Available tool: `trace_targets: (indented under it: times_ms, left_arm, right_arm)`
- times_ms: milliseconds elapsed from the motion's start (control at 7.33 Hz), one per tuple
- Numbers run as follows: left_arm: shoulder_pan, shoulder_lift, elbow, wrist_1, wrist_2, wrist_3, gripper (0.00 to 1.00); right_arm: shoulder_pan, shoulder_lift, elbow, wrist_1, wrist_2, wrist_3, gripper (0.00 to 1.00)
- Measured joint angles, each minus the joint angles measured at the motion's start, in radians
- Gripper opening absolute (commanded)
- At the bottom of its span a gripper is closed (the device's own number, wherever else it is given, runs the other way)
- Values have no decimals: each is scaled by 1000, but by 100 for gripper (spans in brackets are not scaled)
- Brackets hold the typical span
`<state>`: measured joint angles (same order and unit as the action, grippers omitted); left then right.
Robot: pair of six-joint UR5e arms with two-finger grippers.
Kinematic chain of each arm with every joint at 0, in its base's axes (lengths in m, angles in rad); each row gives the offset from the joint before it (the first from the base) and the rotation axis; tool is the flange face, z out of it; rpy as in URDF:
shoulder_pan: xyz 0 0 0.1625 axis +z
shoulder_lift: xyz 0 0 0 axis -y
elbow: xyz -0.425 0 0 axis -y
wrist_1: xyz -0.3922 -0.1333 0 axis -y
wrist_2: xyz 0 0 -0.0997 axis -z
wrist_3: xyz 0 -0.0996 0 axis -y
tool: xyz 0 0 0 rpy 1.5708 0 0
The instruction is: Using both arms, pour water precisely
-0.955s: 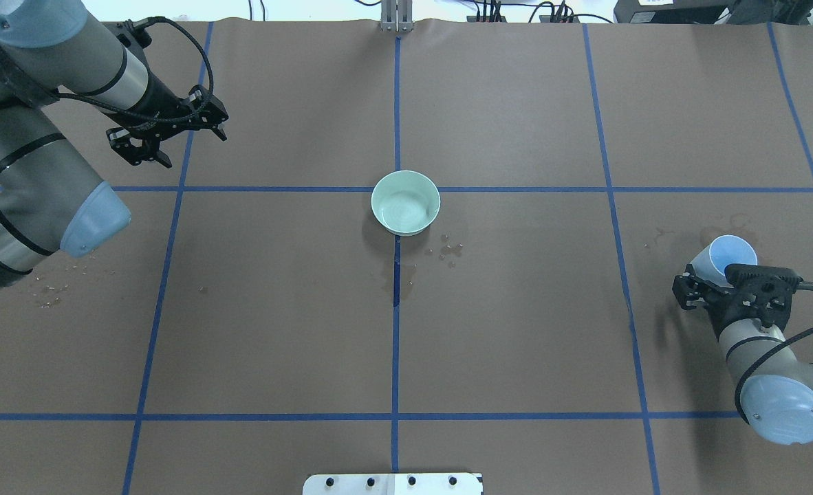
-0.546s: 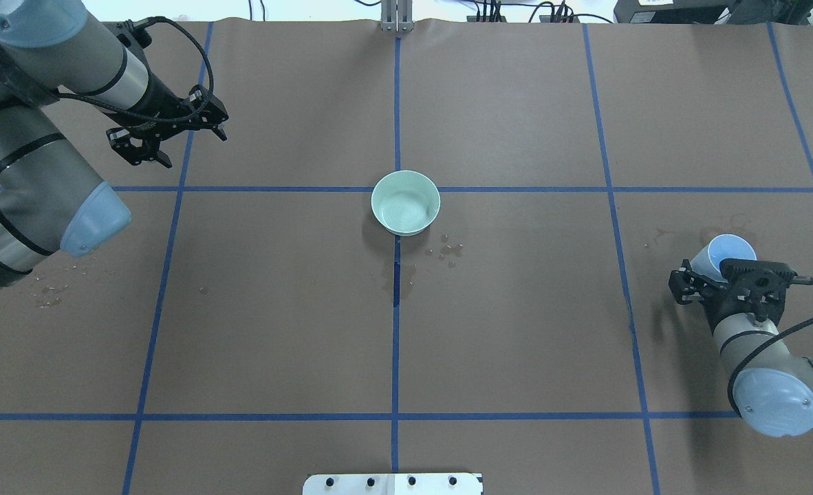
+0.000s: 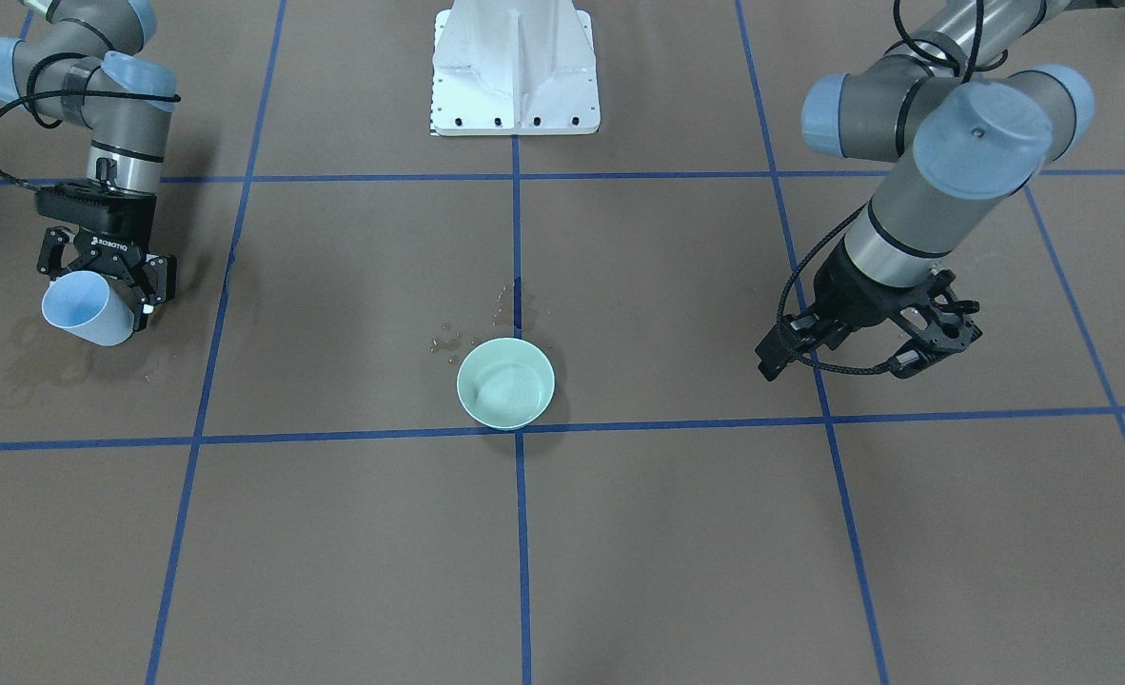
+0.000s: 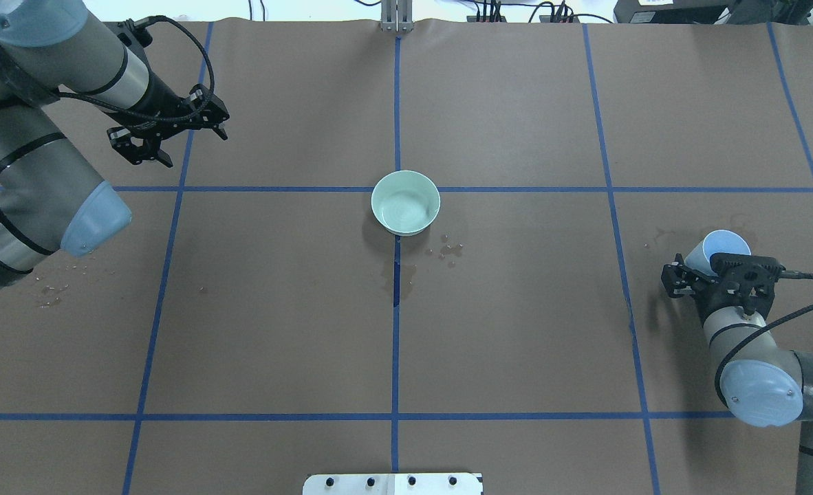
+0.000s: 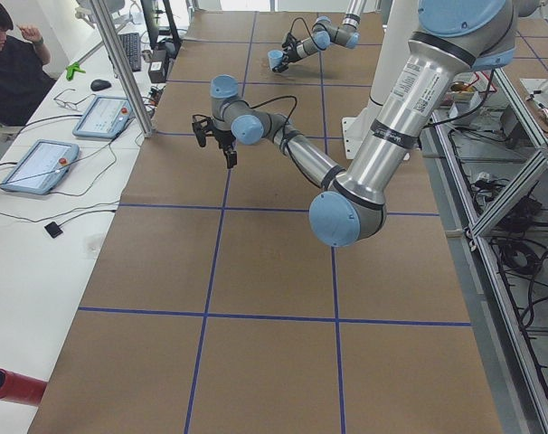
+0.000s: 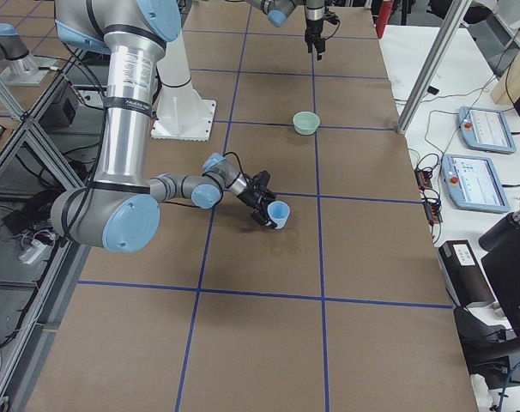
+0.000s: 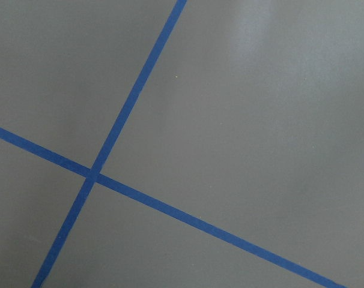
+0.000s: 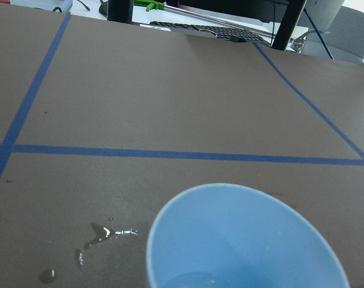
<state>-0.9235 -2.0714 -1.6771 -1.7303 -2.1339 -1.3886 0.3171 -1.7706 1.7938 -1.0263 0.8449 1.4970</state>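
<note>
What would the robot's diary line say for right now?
right gripper: open at blue cup, tilted | left gripper: open, empty | green bowl: table centre | droplets: beside bowl

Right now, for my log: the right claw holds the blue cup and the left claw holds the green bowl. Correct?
Not quite. The right claw is open at the blue cup, not yet holding it, and the left claw is open and empty; the overhead view shows the green bowl standing alone at the table's middle.
</note>
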Motion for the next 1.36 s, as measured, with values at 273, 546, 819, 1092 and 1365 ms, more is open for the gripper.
trace_targets:
  times_ms: [273, 546, 819, 1092, 1365]
  left_arm:
    - [0, 0, -5, 1, 0, -1, 100]
    - [0, 0, -7, 1, 0, 0, 100]
    - [0, 0, -7, 2, 0, -1, 100]
    - [0, -2, -8, 2, 0, -1, 100]
    - [0, -3, -16, 4, 0, -1, 100]
  right_arm:
    - [7, -1, -1, 1, 1, -1, 72]
    - [19, 0, 0, 4, 2, 0, 52]
    - [32, 2, 3, 6, 4, 0, 0]
    - [56, 3, 21, 10, 9, -14, 0]
    - [85, -5, 50, 116, 27, -138, 0]
